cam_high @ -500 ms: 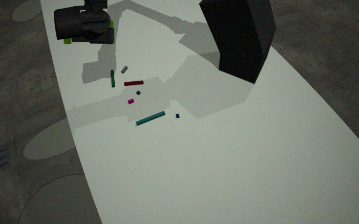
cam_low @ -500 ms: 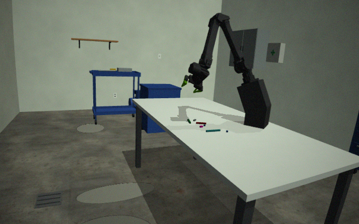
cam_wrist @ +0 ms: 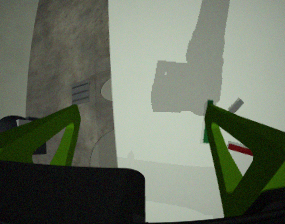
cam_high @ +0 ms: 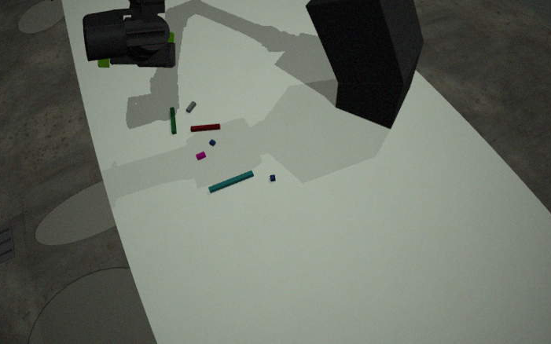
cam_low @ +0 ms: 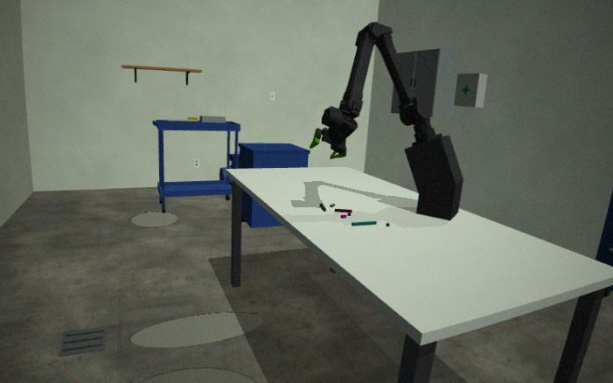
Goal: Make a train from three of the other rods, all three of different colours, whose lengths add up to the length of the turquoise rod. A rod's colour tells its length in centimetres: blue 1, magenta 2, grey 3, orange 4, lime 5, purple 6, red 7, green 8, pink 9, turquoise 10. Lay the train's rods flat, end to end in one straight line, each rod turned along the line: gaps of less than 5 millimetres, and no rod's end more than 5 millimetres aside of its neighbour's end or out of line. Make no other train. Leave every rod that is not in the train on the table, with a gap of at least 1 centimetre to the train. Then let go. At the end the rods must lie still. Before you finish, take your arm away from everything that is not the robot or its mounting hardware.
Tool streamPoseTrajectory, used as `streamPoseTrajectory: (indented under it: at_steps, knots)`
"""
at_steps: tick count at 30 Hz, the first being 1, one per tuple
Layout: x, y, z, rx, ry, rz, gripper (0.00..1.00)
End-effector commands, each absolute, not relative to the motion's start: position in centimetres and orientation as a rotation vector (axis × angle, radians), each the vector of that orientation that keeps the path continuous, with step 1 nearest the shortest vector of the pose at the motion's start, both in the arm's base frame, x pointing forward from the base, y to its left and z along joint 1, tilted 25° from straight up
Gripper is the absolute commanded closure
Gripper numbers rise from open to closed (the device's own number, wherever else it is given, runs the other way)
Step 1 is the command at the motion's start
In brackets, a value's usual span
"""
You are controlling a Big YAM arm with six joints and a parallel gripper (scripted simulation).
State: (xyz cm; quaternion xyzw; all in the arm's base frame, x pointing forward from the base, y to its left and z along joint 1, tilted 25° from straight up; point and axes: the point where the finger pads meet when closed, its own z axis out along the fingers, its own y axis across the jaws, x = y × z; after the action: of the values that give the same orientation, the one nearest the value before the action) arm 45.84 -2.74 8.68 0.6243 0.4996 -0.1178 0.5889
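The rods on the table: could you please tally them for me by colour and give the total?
Turquoise rod: 1
Green rod: 1
Red rod: 1
Grey rod: 1
Magenta rod: 1
Blue rods: 2
Total: 7 rods

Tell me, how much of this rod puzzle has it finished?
Nothing looks done yet: the red rod, magenta rod and two blue rods lie scattered apart, none end to end. Nothing is in hand either; the gripper hangs open and empty high above the table. Left: line up red, magenta and one blue, which together match the turquoise rod, well away from the green and grey ones.
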Motion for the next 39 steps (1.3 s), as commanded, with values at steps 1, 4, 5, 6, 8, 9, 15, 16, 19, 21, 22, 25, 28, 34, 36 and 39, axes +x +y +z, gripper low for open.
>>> streamPoseTrajectory:
  at_steps: [1,4,5,6,8,9,15,16,19,21,22,25,28,34,36,39]
  knots:
    - [46.0,-2.6,9.0,1.454,1.159,-0.266,0.0]
    - [46.5,-2.4,9.5,1.45,1.158,-0.26,0.0]
    - [46.5,-2.5,9.2,1.449,1.17,-0.27,0.0]
    - [46.4,-2.8,8.7,1.446,1.185,-0.289,0.0]
    - [46.2,-3.2,7.9,1.433,1.237,-0.326,0.0]
    - [46.1,-3.3,7.4,1.421,1.277,-0.348,0.0]
    - [45.9,-3.5,5.5,1.362,1.442,-0.428,0.0]
    - [46.1,-3.4,5.7,1.363,1.439,-0.424,0.0]
    - [46.1,-3.4,5.7,1.363,1.439,-0.424,0.0]
    - [45.9,-3.5,4.8,1.333,1.511,-0.455,0.0]
    - [46.0,-3.5,4.9,1.334,1.51,-0.454,0.0]
    - [45.8,-3.6,4.0,1.298,1.59,-0.487,0.0]
    - [46.0,-3.5,4.1,1.299,1.585,-0.483,0.0]
    - [45.6,-3.6,2.1,1.207,1.763,-0.548,0.0]
    - [45.6,-3.6,2.1,1.207,1.763,-0.548,0.0]
    - [45.7,-3.6,1.2,1.152,1.853,-0.572,0.0]
